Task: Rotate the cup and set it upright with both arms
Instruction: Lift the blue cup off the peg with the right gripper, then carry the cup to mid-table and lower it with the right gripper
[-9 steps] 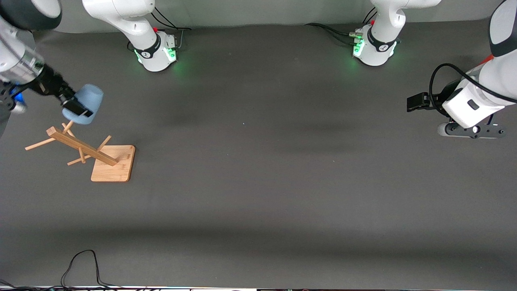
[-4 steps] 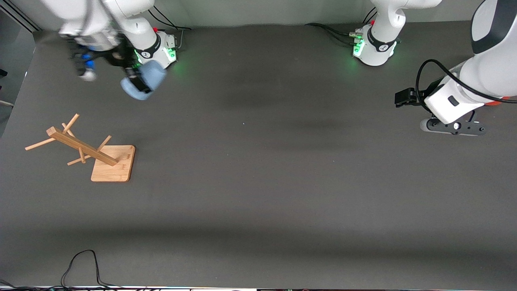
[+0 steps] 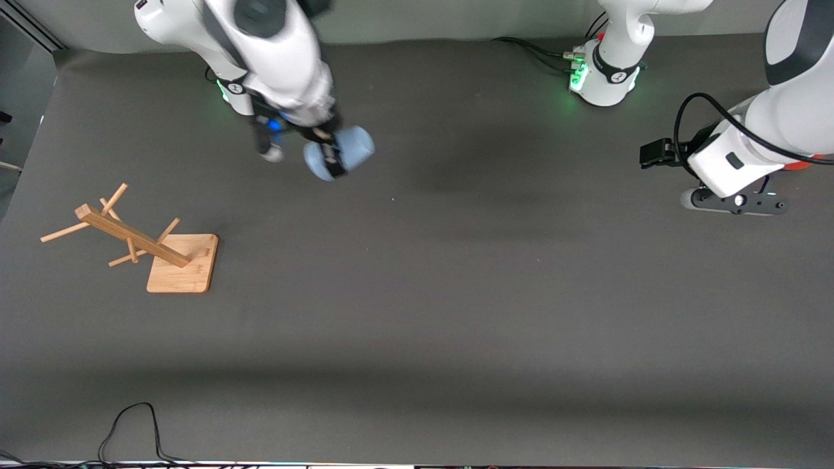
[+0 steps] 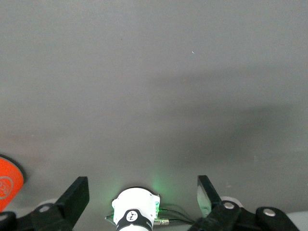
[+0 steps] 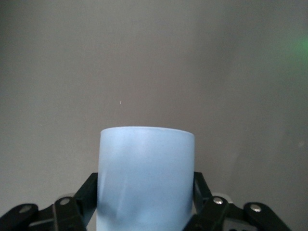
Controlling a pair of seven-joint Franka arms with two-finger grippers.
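Observation:
The pale-blue cup (image 3: 348,148) hangs in the air on its side, held in my right gripper (image 3: 331,158), over the table close to the right arm's base (image 3: 251,88). In the right wrist view the cup (image 5: 147,168) fills the space between the two black fingers (image 5: 87,192), which press on its sides; the gripper (image 5: 147,195) is shut on it. My left gripper (image 3: 733,203) hovers at the left arm's end of the table. In the left wrist view it (image 4: 141,184) is open wide and empty, with the left arm's base (image 4: 134,211) seen between its fingers.
A wooden peg rack (image 3: 127,234) on a square wooden base (image 3: 182,267) stands toward the right arm's end of the table. A black cable (image 3: 130,423) lies at the table's near edge. An orange object (image 4: 7,180) shows at the edge of the left wrist view.
My right arm has carried the cup from above the wooden rack, past its own base, toward the middle of the table. My left arm has shifted only slightly.

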